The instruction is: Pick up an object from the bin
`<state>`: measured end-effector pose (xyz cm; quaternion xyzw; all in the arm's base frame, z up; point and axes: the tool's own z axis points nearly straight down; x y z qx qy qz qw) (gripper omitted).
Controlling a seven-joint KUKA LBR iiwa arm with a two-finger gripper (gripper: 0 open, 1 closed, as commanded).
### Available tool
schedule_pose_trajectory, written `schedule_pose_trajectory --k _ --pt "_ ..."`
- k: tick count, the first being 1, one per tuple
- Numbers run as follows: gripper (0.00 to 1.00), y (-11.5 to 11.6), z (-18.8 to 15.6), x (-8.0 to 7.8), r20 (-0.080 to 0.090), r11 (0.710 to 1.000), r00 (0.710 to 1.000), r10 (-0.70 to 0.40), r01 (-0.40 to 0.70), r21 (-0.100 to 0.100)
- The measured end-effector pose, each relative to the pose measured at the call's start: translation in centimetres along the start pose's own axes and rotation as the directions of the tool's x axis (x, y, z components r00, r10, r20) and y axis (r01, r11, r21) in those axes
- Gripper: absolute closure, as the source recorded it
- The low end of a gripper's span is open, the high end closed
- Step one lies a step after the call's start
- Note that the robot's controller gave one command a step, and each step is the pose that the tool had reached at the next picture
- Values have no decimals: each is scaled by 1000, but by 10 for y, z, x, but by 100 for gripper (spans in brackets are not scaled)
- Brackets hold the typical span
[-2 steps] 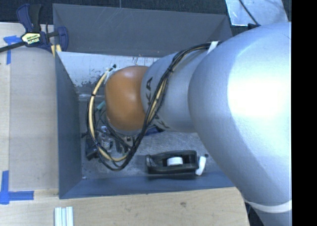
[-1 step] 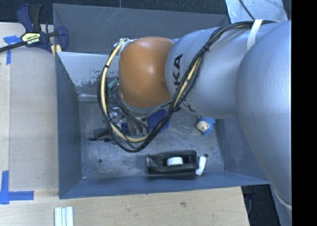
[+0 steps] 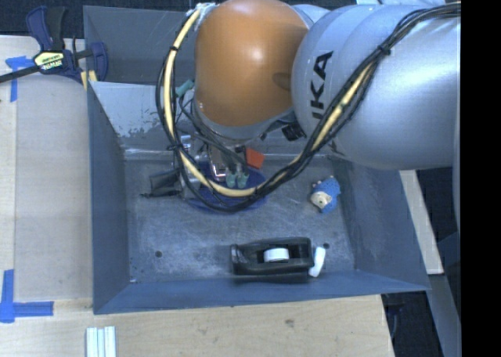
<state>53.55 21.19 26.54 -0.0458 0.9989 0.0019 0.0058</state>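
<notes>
Here you see the grey bin [image 3: 109, 214], the arm [image 3: 383, 81] reaching in from the right, its gripper [image 3: 223, 169] (width impossible to tell) low over a blue round object [image 3: 235, 205] near the back wall, a black tape dispenser [image 3: 270, 260] in front, and a small blue-and-white piece [image 3: 323, 193] to the right.
</notes>
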Motion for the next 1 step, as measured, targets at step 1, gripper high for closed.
schedule_pose_trajectory --k 1 --pt "100 3 5 12 -11 991 991 -130 130 2"
